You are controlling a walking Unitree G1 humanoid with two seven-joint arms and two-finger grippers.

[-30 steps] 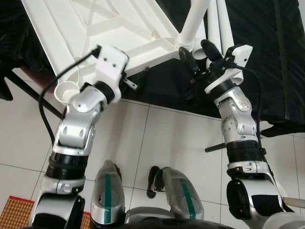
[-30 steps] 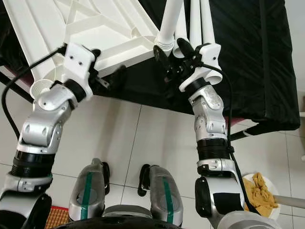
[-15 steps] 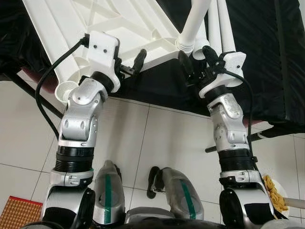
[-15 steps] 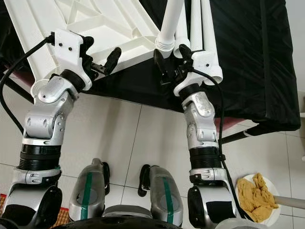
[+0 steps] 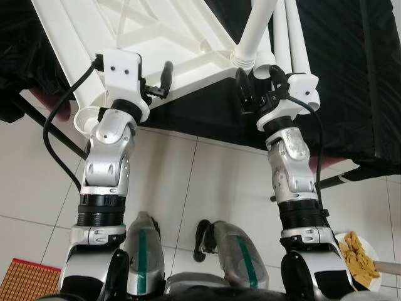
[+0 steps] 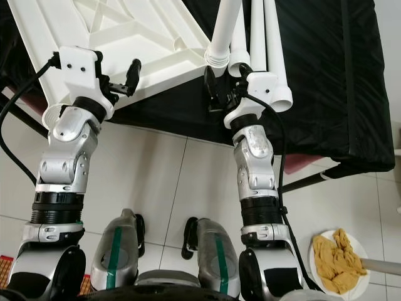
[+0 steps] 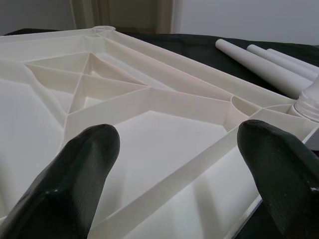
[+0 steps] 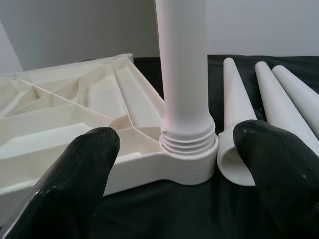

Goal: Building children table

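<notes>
Both end effectors [image 5: 168,84] [image 5: 255,94] raised, apparently open

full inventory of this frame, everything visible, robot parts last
tabletop: 1, white plastic, lying underside up on the black cloth, ribbed.
screwed-in leg: 1, white, standing upright in the tabletop's corner socket.
loose legs: 3, white, tapered, lying side by side on the cloth beside that corner.
black cloth: 1, covering the raised surface under the parts.
plate: 1, white, on the tiled floor by the robot's right side, holding yellow-brown pieces.
mat: 1, orange woven, on the floor at the robot's left.
left gripper: black fingers open, at the tabletop's near edge.
right gripper: black fingers open, just short of the screwed-in leg's base.
</notes>
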